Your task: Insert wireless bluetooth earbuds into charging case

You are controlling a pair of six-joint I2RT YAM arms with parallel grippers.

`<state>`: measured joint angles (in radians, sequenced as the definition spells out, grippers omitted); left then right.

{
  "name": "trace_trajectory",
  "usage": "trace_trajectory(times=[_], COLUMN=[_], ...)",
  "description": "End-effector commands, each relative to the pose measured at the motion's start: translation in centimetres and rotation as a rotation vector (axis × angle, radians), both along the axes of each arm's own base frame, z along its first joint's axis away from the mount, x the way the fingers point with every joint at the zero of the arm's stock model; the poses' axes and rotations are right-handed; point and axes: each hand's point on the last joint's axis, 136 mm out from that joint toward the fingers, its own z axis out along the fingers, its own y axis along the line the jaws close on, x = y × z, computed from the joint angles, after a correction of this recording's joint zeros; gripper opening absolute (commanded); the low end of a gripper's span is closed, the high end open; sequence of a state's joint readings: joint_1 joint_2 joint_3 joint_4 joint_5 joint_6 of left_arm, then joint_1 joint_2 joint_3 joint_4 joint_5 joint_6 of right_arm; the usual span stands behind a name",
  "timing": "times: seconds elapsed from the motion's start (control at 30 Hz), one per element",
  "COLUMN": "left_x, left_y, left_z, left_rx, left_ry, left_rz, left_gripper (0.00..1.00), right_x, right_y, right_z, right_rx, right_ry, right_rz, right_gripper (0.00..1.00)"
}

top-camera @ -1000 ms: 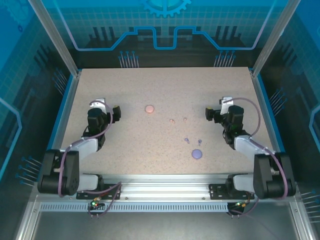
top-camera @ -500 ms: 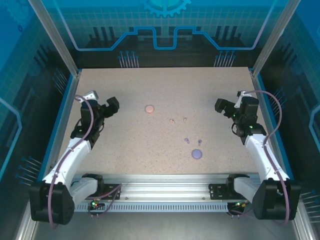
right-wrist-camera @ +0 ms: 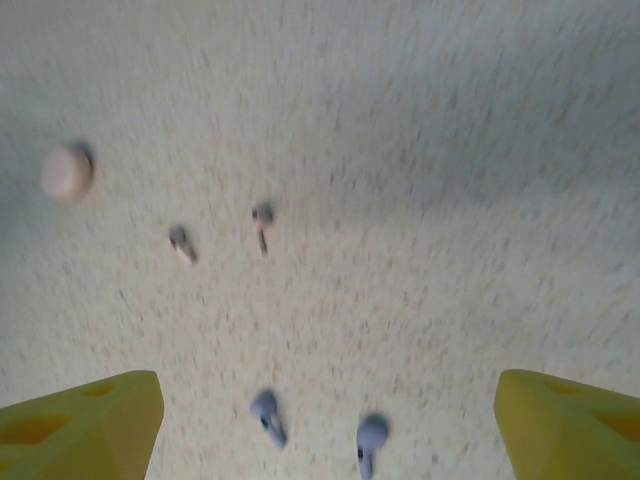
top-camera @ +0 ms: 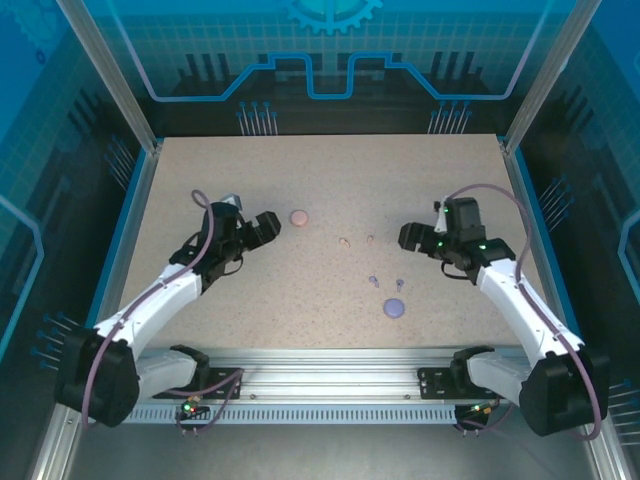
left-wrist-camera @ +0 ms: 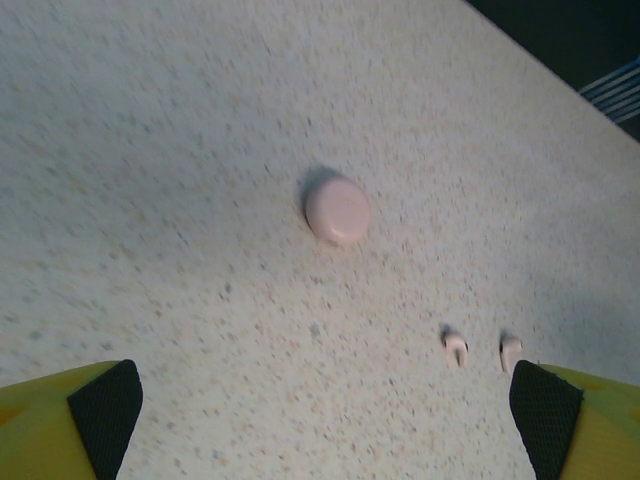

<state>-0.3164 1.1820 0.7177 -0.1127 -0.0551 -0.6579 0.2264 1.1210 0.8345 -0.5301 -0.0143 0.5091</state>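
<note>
On the speckled table lie a round pink charging case [top-camera: 299, 217] and a round purple case [top-camera: 394, 308]. Two pale pink earbuds [top-camera: 344, 241] [top-camera: 370, 238] lie between them, with two purple earbuds [top-camera: 373, 280] [top-camera: 399, 283] just above the purple case. My left gripper [top-camera: 266, 226] is open, left of the pink case [left-wrist-camera: 337, 210], with nothing between its fingers [left-wrist-camera: 105, 410]. My right gripper [top-camera: 408, 237] is open, right of the earbuds. In its wrist view the purple earbuds [right-wrist-camera: 267, 417] [right-wrist-camera: 370, 437] lie on the table between its fingers [right-wrist-camera: 80, 430], apart from both.
The pink earbuds [left-wrist-camera: 455, 347] [left-wrist-camera: 511, 352] lie near my left gripper's right finger [left-wrist-camera: 545, 415]. In the right wrist view they [right-wrist-camera: 182, 243] [right-wrist-camera: 263, 222] lie farther off, with the pink case [right-wrist-camera: 67, 173] at the far left. Blue walls and metal posts [top-camera: 128, 100] ring the table.
Both arms have swung in from the table's sides toward the middle: the left gripper toward the pink case, the right gripper toward the earbuds. Nothing on the table has moved.
</note>
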Motion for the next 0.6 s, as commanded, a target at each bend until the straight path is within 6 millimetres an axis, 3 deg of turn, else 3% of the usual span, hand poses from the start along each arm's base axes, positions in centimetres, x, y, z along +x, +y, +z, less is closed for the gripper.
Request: trace_trajectory(times=[0.0,0.23,0.57], left_x=[-0.3,-1.0,-1.7], left_y=[-2.6,-5.8,-8.1], left_z=[-0.1,-1.9,-2.2], left_rx=[-0.064,-0.104,-0.147], left_ry=[0.052,0.135,0.196], left_rz=[-0.047,-0.115,-0.202], left_gripper=[0.99,0.99,0.99], right_x=[-3.8,-9.2,-10.2], right_y=[0.4,1.5,4.5], right_z=[-2.2,-6.0,-10.7], right_rx=[-0.113,-0.313,-0.359], right_ry=[0.176,0.36,0.481], right_rz=[-0.001,0.062,0.201], right_gripper=[0.87,0.85,0.85])
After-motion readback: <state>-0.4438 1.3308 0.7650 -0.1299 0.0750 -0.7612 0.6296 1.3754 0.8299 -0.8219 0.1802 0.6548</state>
